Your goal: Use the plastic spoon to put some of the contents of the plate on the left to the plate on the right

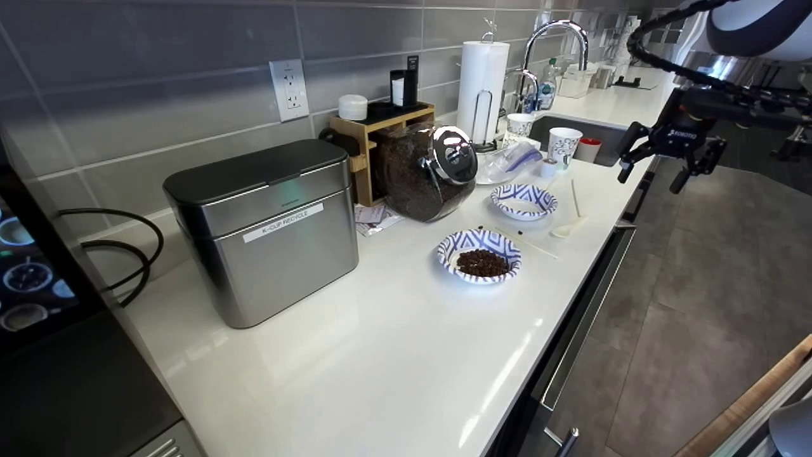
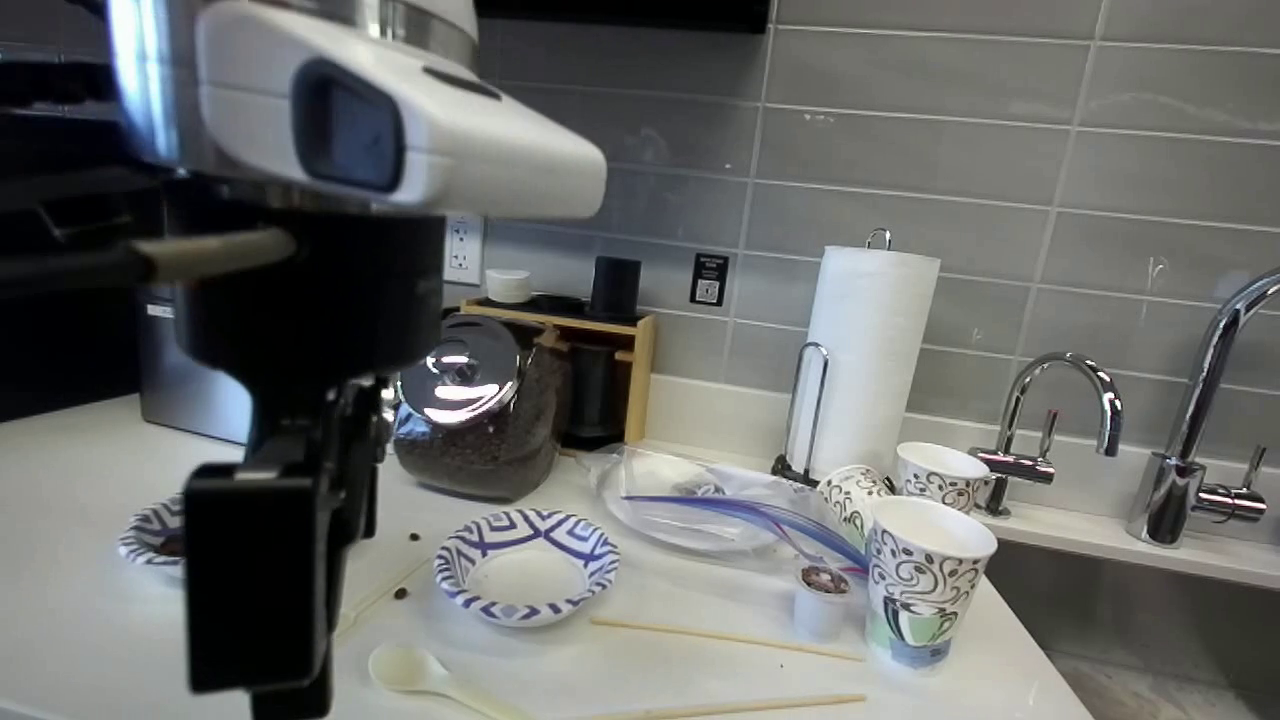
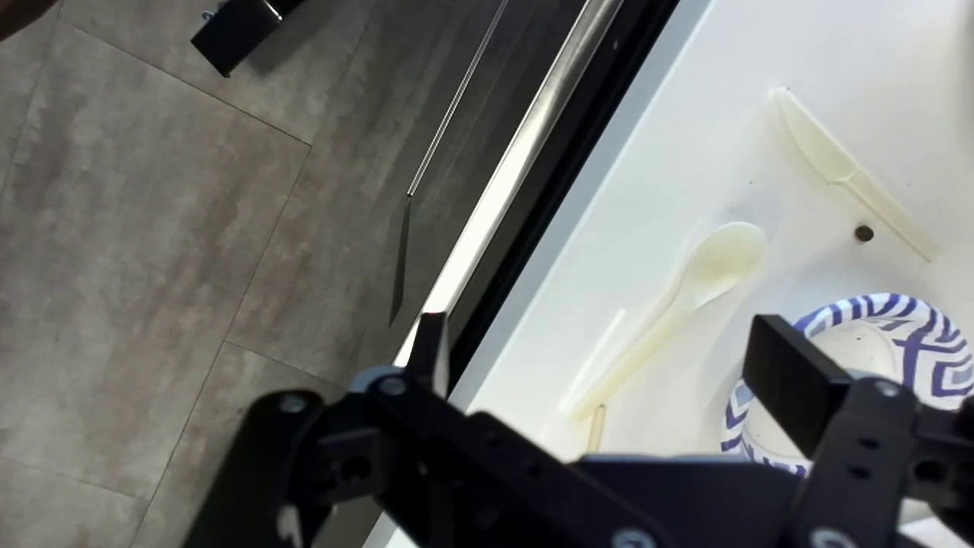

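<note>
Bowls [image 1: 469, 240] white, blue geometric pattern; beans [image 1: 483, 263] dark brown; spoon [image 3: 685, 297] cream; hand [image 1: 651, 179] black; worktop [image 1: 380, 349] white; wall tiles [image 2: 920, 78] grey.

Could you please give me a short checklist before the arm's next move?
1. The gripper is open and holds nothing: ok.
2. The plastic spoon lies on the counter: ok.
3. The source plate holds dark beans: ok.
4. The receiving plate sits upright, no beans seen inside: ok.
5. No stray beans on the counter: not ok, a loose bean lies beside the receiving plate.
6. The plastic spoon clears the thin stick: cannot tell, they look close in the wrist view.
</note>
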Controlling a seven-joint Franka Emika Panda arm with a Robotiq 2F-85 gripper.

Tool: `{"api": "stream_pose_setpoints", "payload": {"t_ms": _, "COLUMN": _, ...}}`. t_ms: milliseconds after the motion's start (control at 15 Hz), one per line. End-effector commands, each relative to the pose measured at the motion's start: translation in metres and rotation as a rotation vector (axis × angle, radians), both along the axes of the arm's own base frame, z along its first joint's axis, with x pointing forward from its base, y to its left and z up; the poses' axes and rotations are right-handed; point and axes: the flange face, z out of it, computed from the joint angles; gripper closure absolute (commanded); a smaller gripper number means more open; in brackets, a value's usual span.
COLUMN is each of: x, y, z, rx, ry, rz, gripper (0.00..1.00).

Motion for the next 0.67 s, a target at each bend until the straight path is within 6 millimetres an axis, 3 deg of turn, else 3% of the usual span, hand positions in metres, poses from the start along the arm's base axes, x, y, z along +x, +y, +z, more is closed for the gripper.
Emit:
{"api": "stream_pose_setpoints", "payload": {"t_ms": 0, "x": 0.001, "y": 0.001, "z": -0.005, "rx": 0.004, "ry": 0.004, "rz": -0.004, "gripper": 0.0}}
{"api": "stream_pose_setpoints", "payload": {"t_ms": 267, "x": 0.002, "y": 0.001, "z": -0.009, "rx": 0.011, "ry": 0.01, "rz": -0.009, "gripper": 0.0}}
{"api": "stream_pose_setpoints", "payload": {"t_ms": 600, "x": 0.023, "y": 0.008, "z": -0.04, "rx": -0.004, "ry": 0.057, "rz": 0.044, "gripper": 0.0}}
